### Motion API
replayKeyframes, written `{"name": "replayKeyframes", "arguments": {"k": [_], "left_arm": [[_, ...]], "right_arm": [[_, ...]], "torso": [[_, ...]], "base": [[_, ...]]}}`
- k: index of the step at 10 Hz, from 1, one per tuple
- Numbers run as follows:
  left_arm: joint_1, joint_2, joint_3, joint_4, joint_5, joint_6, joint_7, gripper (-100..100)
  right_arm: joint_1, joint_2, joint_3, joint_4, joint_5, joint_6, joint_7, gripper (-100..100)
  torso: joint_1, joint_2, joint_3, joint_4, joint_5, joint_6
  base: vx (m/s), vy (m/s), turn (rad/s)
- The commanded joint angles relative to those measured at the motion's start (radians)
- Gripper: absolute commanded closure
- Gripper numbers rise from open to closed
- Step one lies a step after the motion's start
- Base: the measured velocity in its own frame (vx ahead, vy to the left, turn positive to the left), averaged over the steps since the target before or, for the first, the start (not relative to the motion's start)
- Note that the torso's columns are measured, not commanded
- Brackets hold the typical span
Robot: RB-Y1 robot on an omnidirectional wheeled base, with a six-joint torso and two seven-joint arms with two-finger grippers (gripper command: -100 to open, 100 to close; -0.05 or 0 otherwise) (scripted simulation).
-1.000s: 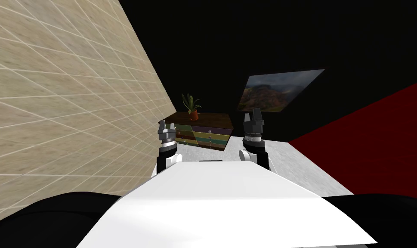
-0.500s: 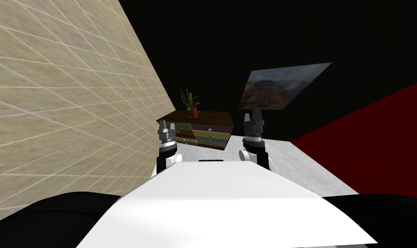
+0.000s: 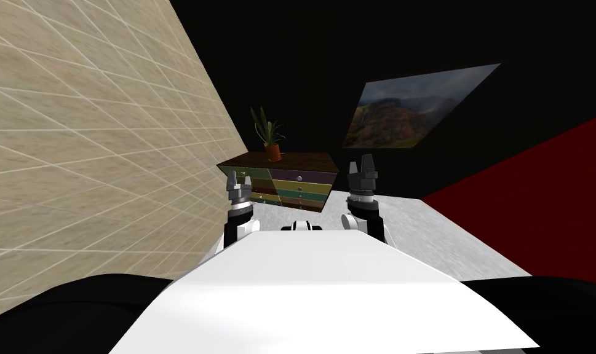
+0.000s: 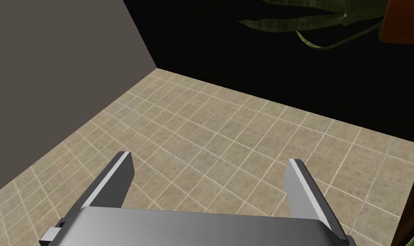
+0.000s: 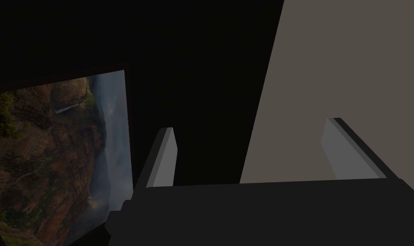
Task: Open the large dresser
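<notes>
The dresser sits just above the middle of the head view, a bit to the left, at the far end of the grey floor. It has a dark top and drawers in stripes of purple, yellow and green, and they look shut. A green plant in an orange pot stands on top. A tiled wall runs down the left side. The left gripper and right gripper are held up, well apart from the dresser. Both have their fingers wide apart and hold nothing.
</notes>
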Motion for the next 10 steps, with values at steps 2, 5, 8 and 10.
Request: {"name": "replayKeyframes", "arguments": {"k": [2,5,8,10], "left_arm": [[-0.014,0.076,-0.004,0.049,-0.005,0.003,-0.002,-100],[-0.037,0.122,-0.01,0.129,-0.014,0.01,-0.006,-100],[-0.055,0.13,-0.015,0.19,-0.02,0.014,-0.009,-100],[-0.067,0.127,-0.018,0.229,-0.024,0.017,-0.011,-100]], "right_arm": [[0.0,0.0,0.0,0.0,0.0,0.0,0.0,0],[0.0,0.0,0.0,0.0,0.0,0.0,0.0,0],[0.0,0.0,0.0,0.0,0.0,0.0,0.0,0],[0.0,0.0,0.0,0.0,0.0,0.0,0.0,0]], "torso": [[-0.001,0.011,-0.024,0.013,0.0,0.0],[-0.001,0.011,-0.026,0.013,0.0,0.0],[0.002,0.015,-0.024,0.014,0.0,0.0],[0.002,0.014,-0.024,0.014,0.0,0.0]], "base": [[0.026,-0.05,-0.012],[0.06,-0.082,-0.024],[0.042,-0.073,-0.018],[0.032,-0.052,-0.019]]}}
